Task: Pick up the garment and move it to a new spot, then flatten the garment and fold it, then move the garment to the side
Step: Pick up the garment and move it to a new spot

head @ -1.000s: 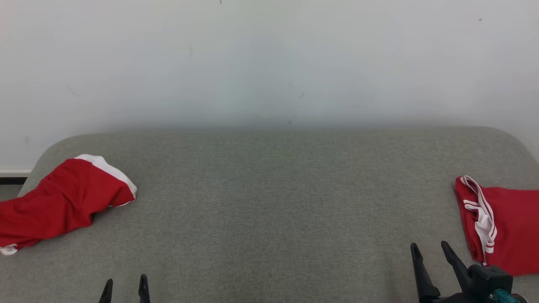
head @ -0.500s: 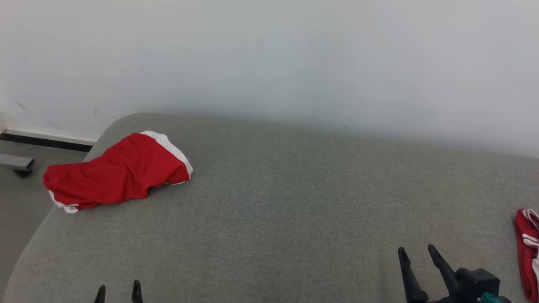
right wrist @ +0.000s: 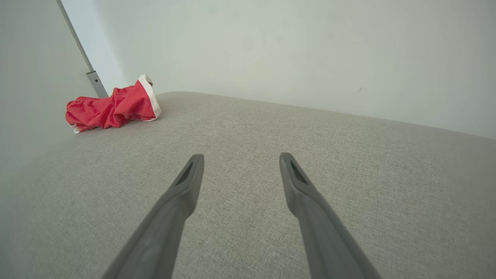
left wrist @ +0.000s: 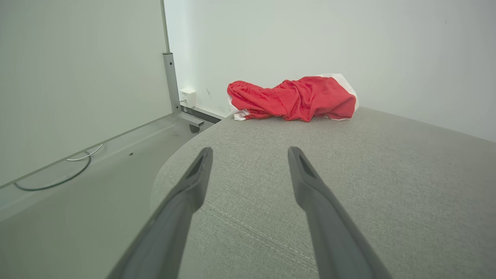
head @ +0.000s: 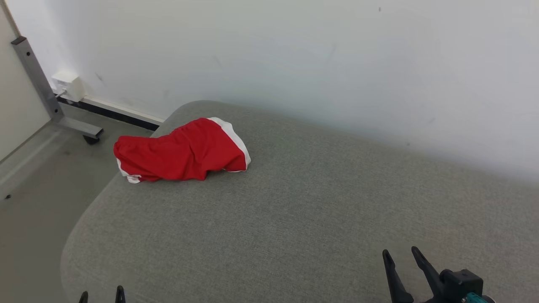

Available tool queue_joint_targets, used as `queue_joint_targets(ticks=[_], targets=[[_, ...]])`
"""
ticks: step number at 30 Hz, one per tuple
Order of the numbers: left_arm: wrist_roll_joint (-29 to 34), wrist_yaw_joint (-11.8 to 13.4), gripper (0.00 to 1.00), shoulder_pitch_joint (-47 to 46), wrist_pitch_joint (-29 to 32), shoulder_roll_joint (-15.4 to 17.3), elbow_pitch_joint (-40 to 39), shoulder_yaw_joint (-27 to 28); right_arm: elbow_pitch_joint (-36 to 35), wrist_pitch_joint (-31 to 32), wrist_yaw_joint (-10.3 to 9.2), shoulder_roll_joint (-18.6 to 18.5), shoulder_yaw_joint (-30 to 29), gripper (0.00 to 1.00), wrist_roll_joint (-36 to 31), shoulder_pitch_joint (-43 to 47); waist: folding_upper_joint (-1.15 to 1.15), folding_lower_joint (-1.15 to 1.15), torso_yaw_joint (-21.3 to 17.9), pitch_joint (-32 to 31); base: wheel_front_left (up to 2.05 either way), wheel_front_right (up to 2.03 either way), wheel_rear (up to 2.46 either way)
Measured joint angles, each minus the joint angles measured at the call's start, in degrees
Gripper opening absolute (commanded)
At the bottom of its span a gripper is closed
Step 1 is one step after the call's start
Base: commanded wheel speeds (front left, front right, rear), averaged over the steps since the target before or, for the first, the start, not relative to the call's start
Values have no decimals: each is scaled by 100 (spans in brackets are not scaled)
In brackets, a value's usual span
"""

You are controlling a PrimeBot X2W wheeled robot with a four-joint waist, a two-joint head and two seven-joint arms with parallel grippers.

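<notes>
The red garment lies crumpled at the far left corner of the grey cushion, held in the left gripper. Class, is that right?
Not held. The red garment lies crumpled at the far left corner of the grey cushion, but the left gripper is open and apart from it, as the left wrist view shows.

A wide stretch of the grey padded counter [head: 320, 210] is left open for passing, being closed off by the white wall [head: 294, 54] behind and by the crumpled red garment [head: 181, 151] at its far left corner.
</notes>
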Motion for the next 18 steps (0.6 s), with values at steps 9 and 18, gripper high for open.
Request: queue_joint_targets(ticks=[9, 18], targets=[[21, -5, 100, 59, 0, -20, -52, 130, 102, -19, 0, 12, 125, 100, 35, -120, 0, 0, 288, 35, 0, 0, 0], [51, 79, 100, 115, 0, -58, -98, 111, 135, -47, 0, -1, 151, 100, 56, -101, 0, 0, 217, 28, 0, 0, 0]])
